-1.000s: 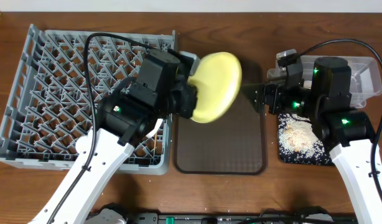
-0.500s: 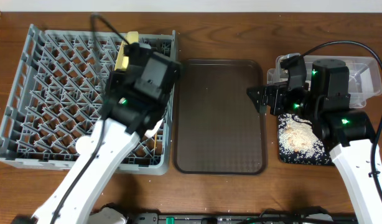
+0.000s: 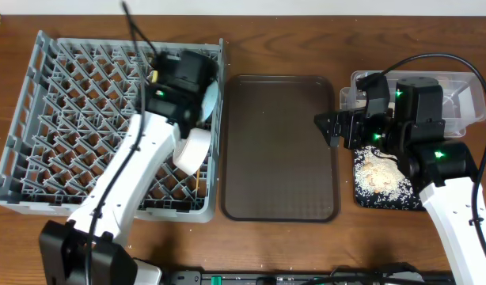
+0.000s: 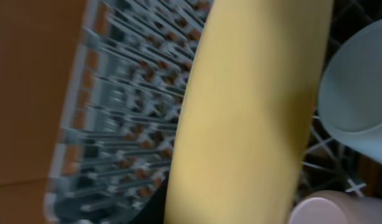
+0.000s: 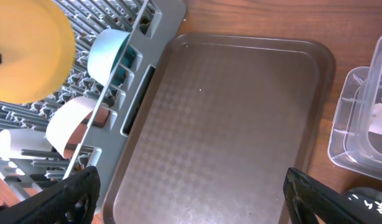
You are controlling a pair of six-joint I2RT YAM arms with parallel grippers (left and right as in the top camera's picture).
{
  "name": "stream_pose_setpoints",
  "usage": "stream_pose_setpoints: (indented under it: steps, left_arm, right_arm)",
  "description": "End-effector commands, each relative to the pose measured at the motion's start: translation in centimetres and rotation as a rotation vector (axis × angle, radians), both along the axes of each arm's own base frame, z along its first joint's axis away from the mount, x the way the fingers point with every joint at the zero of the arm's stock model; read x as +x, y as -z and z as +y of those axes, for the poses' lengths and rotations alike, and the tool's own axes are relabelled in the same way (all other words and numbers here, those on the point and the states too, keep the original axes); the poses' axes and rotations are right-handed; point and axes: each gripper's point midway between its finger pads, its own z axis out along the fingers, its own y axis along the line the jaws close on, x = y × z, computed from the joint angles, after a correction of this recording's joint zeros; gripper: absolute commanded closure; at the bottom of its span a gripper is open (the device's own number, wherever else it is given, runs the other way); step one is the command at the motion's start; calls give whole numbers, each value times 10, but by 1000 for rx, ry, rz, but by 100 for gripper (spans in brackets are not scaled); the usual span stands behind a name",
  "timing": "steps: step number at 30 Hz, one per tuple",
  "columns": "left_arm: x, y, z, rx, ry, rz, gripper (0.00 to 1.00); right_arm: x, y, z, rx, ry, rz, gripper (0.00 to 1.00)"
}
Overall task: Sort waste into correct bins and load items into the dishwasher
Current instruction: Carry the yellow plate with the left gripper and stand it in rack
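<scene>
My left gripper point(image 3: 170, 79) is shut on the pale yellow plate point(image 4: 253, 112) and holds it on edge among the pegs of the grey dish rack point(image 3: 61, 119). From overhead only a sliver of the plate point(image 3: 156, 77) shows. The plate point(image 5: 29, 50) also shows in the right wrist view. The light blue bowl point(image 3: 210, 101) and the pinkish-white bowl point(image 3: 191, 149) lie on their sides at the rack's right edge. My right gripper point(image 3: 330, 127) is open and empty above the right edge of the brown tray. Pale crumbs lie on the black tray point(image 3: 362, 198). The wrapper is not visible.
The dark brown serving tray point(image 3: 279, 146) lies between the rack and the bins. The clear tub point(image 3: 457, 99) stands behind the black tray, partly under my right arm, with something white in it. A thin wooden stick point(image 3: 197, 179) shows in the rack below the pinkish-white bowl.
My left arm carried the yellow plate from over the brown tray to the left, turned it on edge and lowered it into the rack. The right arm has moved only slightly.
</scene>
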Motion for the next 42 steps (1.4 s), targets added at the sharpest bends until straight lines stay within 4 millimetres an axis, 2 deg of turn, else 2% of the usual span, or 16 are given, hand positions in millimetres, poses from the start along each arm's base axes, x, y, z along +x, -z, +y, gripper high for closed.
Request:
stream_pose_setpoints:
  steps: [1,7,12,18,23,28,31,35,42]
  left_arm:
    - [0,14,-9,-193,1,28,93]
    - [0,21,9,-170,-1,56,93]
    - [-4,39,2,-205,21,98,92]
    - [-7,60,3,-190,14,165,92]
    - [-7,74,-1,-178,26,209,83]
    - [-9,89,-10,-173,45,260,67]
    - [-10,90,-20,-178,70,271,49]
    - [-13,81,-33,-178,111,255,22]
    - [-22,50,-50,-191,172,193,13]
  right_arm:
    - [3,-5,-6,4,27,-14,7]
    - [4,-5,-6,3,28,-13,7]
    - [5,-5,-6,4,31,-13,7]
    - [4,-5,-6,15,43,-2,7]
    - [4,-5,-6,15,42,-1,7]
    - [4,-5,-6,16,42,-2,7]
    - [4,-4,-6,15,42,1,7]
    - [4,-4,-6,15,42,1,7]
    - [4,-4,-6,15,43,1,7]
